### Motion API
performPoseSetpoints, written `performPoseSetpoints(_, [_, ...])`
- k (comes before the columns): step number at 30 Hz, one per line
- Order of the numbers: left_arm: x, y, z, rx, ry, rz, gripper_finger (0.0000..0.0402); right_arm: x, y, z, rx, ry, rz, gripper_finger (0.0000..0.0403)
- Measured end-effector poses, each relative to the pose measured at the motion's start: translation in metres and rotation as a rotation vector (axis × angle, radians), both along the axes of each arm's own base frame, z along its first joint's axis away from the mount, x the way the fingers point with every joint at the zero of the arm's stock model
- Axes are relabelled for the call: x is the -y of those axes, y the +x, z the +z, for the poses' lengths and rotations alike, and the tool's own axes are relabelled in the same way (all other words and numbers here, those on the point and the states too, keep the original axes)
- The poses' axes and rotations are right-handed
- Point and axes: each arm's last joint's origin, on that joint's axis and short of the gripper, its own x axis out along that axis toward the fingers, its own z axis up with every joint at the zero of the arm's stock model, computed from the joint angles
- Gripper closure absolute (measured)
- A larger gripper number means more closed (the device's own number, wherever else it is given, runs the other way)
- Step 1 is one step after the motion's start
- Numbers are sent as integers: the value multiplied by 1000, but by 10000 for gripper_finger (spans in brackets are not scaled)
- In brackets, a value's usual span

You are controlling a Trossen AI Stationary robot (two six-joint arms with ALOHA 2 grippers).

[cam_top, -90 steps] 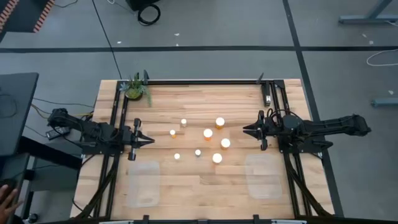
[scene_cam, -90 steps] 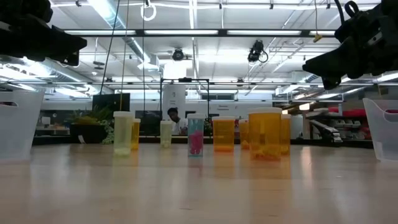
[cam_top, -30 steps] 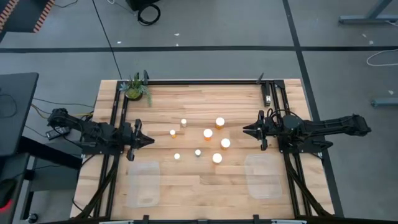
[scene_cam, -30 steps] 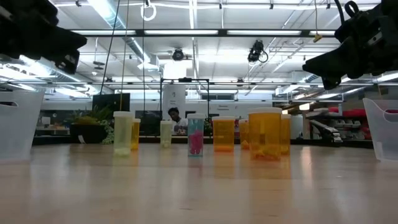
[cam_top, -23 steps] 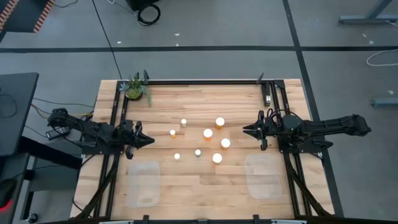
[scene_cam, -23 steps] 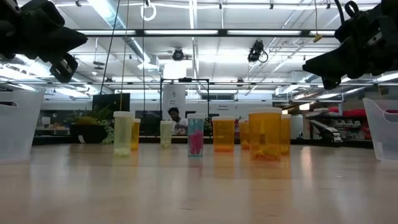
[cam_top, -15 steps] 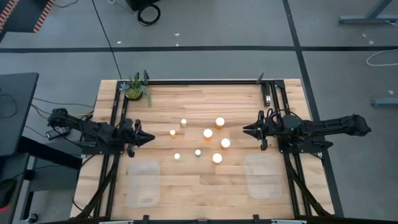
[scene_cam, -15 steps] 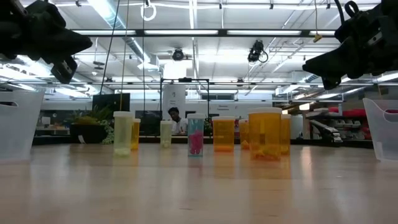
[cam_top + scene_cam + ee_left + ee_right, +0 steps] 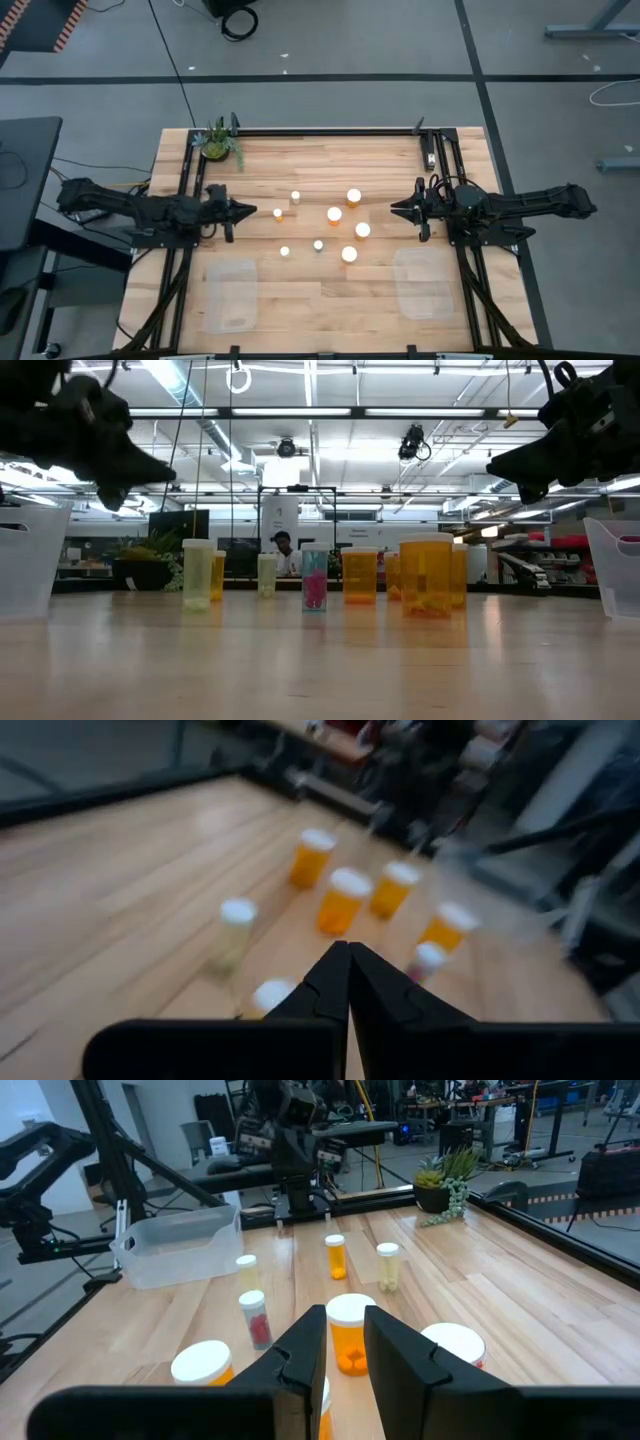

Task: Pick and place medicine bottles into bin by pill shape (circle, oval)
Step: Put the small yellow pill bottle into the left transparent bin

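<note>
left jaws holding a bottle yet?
No, the left gripper has its jaws shut on nothing, and the medicine bottles stand on the table ahead of it.

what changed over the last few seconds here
The left claw moved in over the table toward the medicine bottles, fingers shut and holding nothing. The right claw stayed where it was, and the bottles and both bins did not move.

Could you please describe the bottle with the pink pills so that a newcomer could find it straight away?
On the wooden table, look at the group of white-capped bottles standing mid-table between the two arms. Seen level from the table's front edge, the pink-pill bottle is a small clear one, between a pale yellowish bottle and an orange bottle. It alone shows pink contents.
</note>
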Motion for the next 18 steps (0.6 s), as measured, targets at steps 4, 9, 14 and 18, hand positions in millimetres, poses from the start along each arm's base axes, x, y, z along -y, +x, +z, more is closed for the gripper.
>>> performPoseSetpoints(4, [-3, 7, -12, -105, -1, 34, 382, 0, 0, 0, 0, 0, 0, 324])
performPoseSetpoints(9, [-7, 13, -22, -162, -123, 102, 389, 0, 0, 0, 0, 0, 0, 324])
performPoseSetpoints(14, [-8, 16, -29, -219, -207, 46, 364, 0, 0, 0, 0, 0, -1, 324])
performPoseSetpoints(18, [-7, 19, -28, -270, -241, -21, 330, 0, 0, 0, 0, 0, 0, 324])
